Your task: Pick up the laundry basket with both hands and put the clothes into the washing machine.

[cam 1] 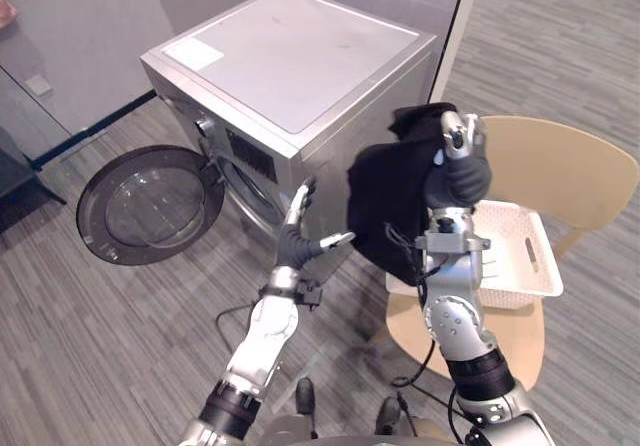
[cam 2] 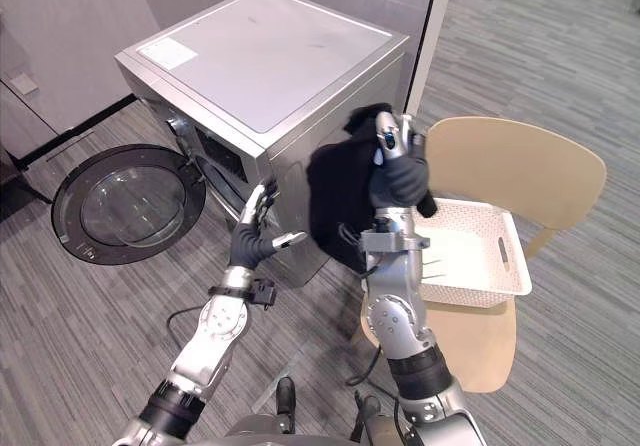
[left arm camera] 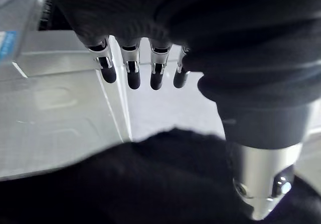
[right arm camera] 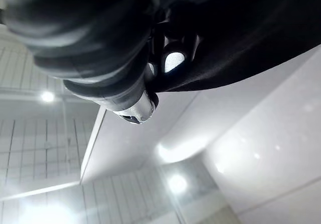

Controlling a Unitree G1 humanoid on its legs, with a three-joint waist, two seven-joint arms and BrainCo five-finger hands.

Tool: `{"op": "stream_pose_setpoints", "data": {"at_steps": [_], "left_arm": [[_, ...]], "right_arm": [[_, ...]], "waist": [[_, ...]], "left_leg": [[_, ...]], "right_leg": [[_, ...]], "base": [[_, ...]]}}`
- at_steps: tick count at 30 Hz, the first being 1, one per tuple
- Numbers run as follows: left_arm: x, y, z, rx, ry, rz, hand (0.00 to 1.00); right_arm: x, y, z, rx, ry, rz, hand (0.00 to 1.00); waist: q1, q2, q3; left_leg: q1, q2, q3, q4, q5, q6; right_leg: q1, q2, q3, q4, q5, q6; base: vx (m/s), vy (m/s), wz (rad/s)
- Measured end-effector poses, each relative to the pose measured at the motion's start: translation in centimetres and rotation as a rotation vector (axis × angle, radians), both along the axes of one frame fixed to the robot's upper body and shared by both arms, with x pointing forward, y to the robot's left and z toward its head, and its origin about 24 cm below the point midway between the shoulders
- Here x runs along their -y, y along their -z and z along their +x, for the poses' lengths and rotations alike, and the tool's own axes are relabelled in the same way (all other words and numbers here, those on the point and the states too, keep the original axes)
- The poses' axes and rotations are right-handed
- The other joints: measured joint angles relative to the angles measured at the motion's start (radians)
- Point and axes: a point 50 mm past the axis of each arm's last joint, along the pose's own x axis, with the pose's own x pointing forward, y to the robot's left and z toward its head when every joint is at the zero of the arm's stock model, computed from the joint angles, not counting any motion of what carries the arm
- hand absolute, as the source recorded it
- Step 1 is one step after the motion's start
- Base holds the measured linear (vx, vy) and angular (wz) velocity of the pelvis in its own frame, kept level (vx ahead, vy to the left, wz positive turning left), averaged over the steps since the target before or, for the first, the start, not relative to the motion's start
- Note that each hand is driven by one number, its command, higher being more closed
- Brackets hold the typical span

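A black garment (cam 1: 385, 201) hangs in the air beside the silver washing machine (cam 1: 290, 66), held up by my right hand (cam 1: 457, 166), whose fingers are curled round its top edge (right arm camera: 235, 43). My left hand (cam 1: 300, 228) is open, fingers straight, just left of the cloth's lower part and in front of the machine's front panel; its fingers (left arm camera: 133, 71) point past the dark cloth (left arm camera: 150, 179). The machine's round door (cam 1: 150, 203) stands swung open to the left. The white laundry basket (cam 1: 515, 256) rests on a chair and looks empty.
The beige wooden chair (cam 1: 555, 171) under the basket stands right of the machine. A white wall panel (cam 1: 455, 26) rises behind the machine's right corner. Grey plank floor (cam 1: 100, 346) spreads in front.
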Motion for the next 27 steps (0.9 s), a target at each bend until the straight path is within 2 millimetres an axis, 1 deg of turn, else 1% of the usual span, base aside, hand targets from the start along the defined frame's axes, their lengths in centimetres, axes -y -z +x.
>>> {"op": "stream_pose_setpoints", "data": {"at_steps": [1, 2, 3, 4, 5, 8, 12, 14, 15, 18, 21, 23, 24, 27], "left_arm": [[0.5, 0.0, 0.4, 0.005, 0.015, 0.032, 0.00], [0.9, 0.1, 0.5, 0.005, 0.025, 0.047, 0.00], [1.7, 0.1, 0.8, 0.009, 0.051, 0.074, 0.00], [2.1, 0.1, 1.0, 0.010, 0.060, 0.085, 0.00], [2.4, 0.0, 1.3, 0.015, 0.065, 0.104, 1.00], [3.4, 0.2, 2.2, 0.001, 0.092, 0.159, 1.00], [3.9, 0.6, 2.2, -0.013, 0.092, 0.178, 1.00], [4.0, 1.2, 2.2, -0.031, 0.086, 0.194, 1.00], [3.9, 1.2, 2.2, -0.033, 0.085, 0.195, 1.00], [3.7, 1.3, 2.2, -0.038, 0.076, 0.191, 1.00], [2.2, 1.7, 1.8, -0.064, 0.018, 0.146, 1.00], [0.6, 1.8, 1.3, -0.077, -0.047, 0.084, 1.00], [0.1, 1.8, 1.1, -0.082, -0.065, 0.065, 1.00], [-2.3, 1.4, 0.1, -0.085, -0.163, -0.058, 1.00]], "right_arm": [[-1.3, -0.6, -0.2, 0.022, -0.057, -0.017, 1.00], [-1.9, -0.8, -0.3, 0.035, -0.086, -0.027, 1.00], [-3.5, -1.6, -0.8, 0.067, -0.152, -0.040, 1.00], [-4.0, -1.8, -0.9, 0.074, -0.175, -0.038, 1.00], [-4.7, -2.0, -1.1, 0.080, -0.207, -0.035, 1.00], [-5.8, -2.3, -1.5, 0.083, -0.260, -0.034, 1.00], [-5.8, -2.3, -1.4, 0.078, -0.264, -0.035, 1.00], [-5.6, -2.1, -1.3, 0.076, -0.259, -0.049, 1.00], [-5.6, -2.1, -1.3, 0.072, -0.258, -0.052, 0.00], [-5.6, -1.7, -1.0, 0.057, -0.254, -0.065, 0.00], [-5.2, -0.3, -1.0, 0.012, -0.237, -0.070, 0.00], [-4.1, 1.2, -0.9, -0.024, -0.179, -0.123, 0.00], [-3.7, 1.5, -0.9, -0.031, -0.160, -0.143, 0.00], [-1.4, 3.1, -0.8, -0.040, 0.003, -0.271, 0.00]], "waist": [[-0.001, -0.001, -0.015], [-0.001, -0.001, -0.023], [-0.001, -0.004, -0.040], [0.000, -0.006, -0.048], [0.000, -0.010, -0.055], [-0.002, -0.020, -0.080], [-0.003, -0.023, -0.093], [-0.002, -0.024, -0.093], [-0.001, -0.024, -0.093], [0.000, -0.026, -0.094], [-0.001, -0.026, -0.095], [0.000, -0.026, -0.095], [0.000, -0.026, -0.095], [0.003, -0.026, -0.095]], "left_leg": [[0.000, -0.001, 0.006, 0.000, 0.000, 0.000], [0.000, -0.001, 0.009, 0.000, 0.000, 0.000], [0.002, -0.001, 0.016, 0.000, 0.001, 0.001], [0.004, 0.000, 0.018, 0.000, 0.001, 0.001], [0.009, 0.001, 0.022, 0.000, 0.001, 0.001], [0.016, 0.003, 0.023, 0.000, 0.003, 0.000], [0.012, 0.013, 0.022, -0.001, 0.003, -0.004], [0.009, 0.016, 0.021, -0.001, 0.008, -0.006], [0.010, 0.014, 0.021, 0.000, 0.008, -0.007], [0.011, 0.018, 0.021, 0.000, 0.010, -0.009], [0.014, 0.022, 0.017, 0.000, 0.010, -0.009], [0.014, 0.023, 0.008, 0.000, 0.010, -0.009], [0.014, 0.023, 0.005, 0.000, 0.010, -0.009], [0.020, 0.022, -0.007, 0.000, 0.010, -0.009]], "right_leg": [[0.000, 0.001, 0.007, -0.009, 0.009, 0.005], [0.000, 0.001, 0.011, -0.014, 0.012, 0.008], [0.000, 0.003, 0.019, -0.017, 0.017, 0.010], [0.000, 0.004, 0.022, -0.017, 0.022, 0.004], [0.003, 0.006, 0.026, -0.021, 0.026, -0.002], [0.018, 0.018, 0.029, -0.050, 0.038, 0.002], [0.023, 0.027, 0.031, -0.069, 0.052, -0.009], [0.028, 0.034, 0.029, -0.083, 0.060, -0.012], [0.031, 0.037, 0.029, -0.087, 0.063, -0.015], [0.039, 0.048, 0.029, -0.108, 0.069, -0.022], [0.050, 0.055, 0.027, -0.122, 0.071, -0.023], [0.057, 0.061, 0.024, -0.134, 0.071, -0.024], [0.060, 0.061, 0.022, -0.138, 0.071, -0.025], [0.073, 0.063, 0.015, -0.144, 0.071, -0.025]], "base": [[-0.10, 0.049, -0.15], [-0.11, 0.050, -0.18], [-0.08, 0.029, -0.13], [-0.08, 0.023, -0.14], [-0.05, 0.006, -0.09], [-0.03, 0.003, -0.06], [0.00, -0.007, -0.01], [0.02, -0.009, -0.01], [0.04, -0.005, -0.01], [0.05, -0.008, -0.02], [0.07, -0.018, 0.02], [0.06, -0.012, 0.04], [0.05, -0.005, 0.10], [0.03, 0.005, 0.10]]}}
